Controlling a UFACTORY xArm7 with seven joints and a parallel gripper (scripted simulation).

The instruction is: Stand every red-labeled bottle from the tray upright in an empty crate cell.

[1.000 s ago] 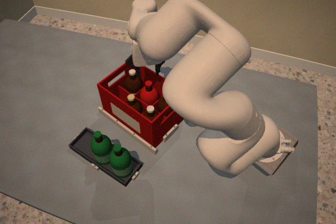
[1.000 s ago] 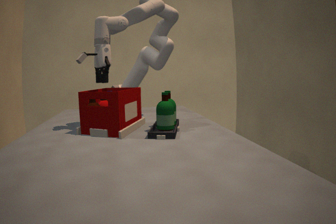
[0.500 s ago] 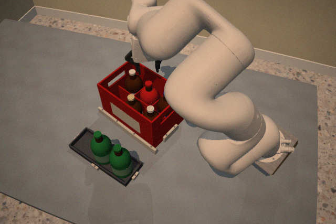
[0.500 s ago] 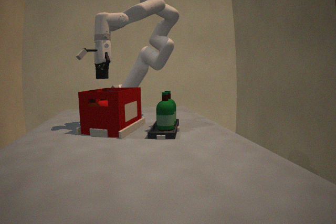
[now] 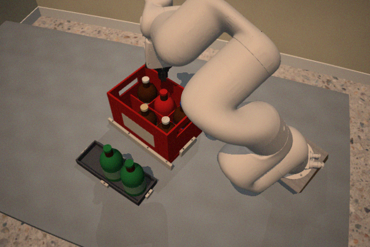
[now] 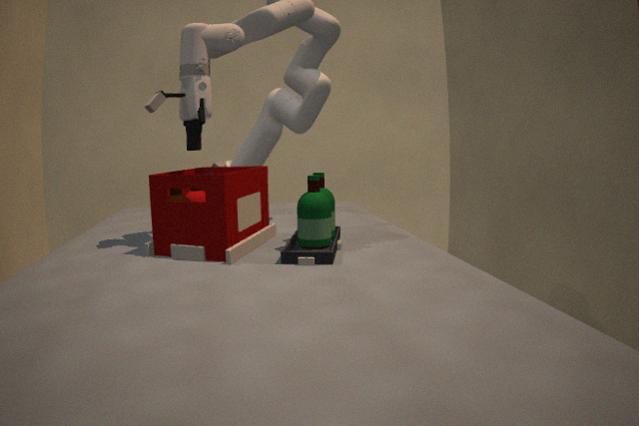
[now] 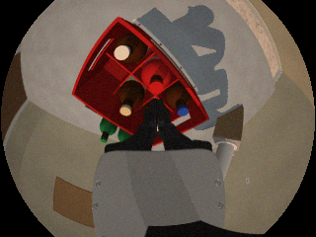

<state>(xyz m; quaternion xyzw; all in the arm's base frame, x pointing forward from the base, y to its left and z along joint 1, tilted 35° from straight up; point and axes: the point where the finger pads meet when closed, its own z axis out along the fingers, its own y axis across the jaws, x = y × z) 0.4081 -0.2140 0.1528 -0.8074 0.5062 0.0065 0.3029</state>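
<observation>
Claw [image 6: 193, 145] was fully shut with nothing in it, hanging well above the crate [image 6: 206, 225] near its back rim. Red bottle [image 5: 163, 102] stood upright in a crate cell, below the claw and slightly toward the tray side of it, well apart from the fingers. In the wrist view its red cap sat just ahead of the closed fingertips, with clear air between. Brown bottles [image 5: 146, 90] filled the neighbouring cells; one at the far right was mostly hidden behind the arm, so I couldn't confirm it stood straight. Tray [image 5: 89, 160] carried only the two green bottles [image 5: 111, 162], both upright and touching or nearly touching each other. No red-labelled bottle showed on it, so placing looked done to me. Main risk from there, as I judged it: the arm's big elbow hung well above the crate, but a careless retreat could have clipped the crate or knocked a bottle neck, shifting the crate off its cream base rails [image 5: 140, 144]. A sweep out over the tray could also have tipped the tall green bottles, which looked top-heavy on that shallow tray. Safest exit would've been straight up before any sideways move.
</observation>
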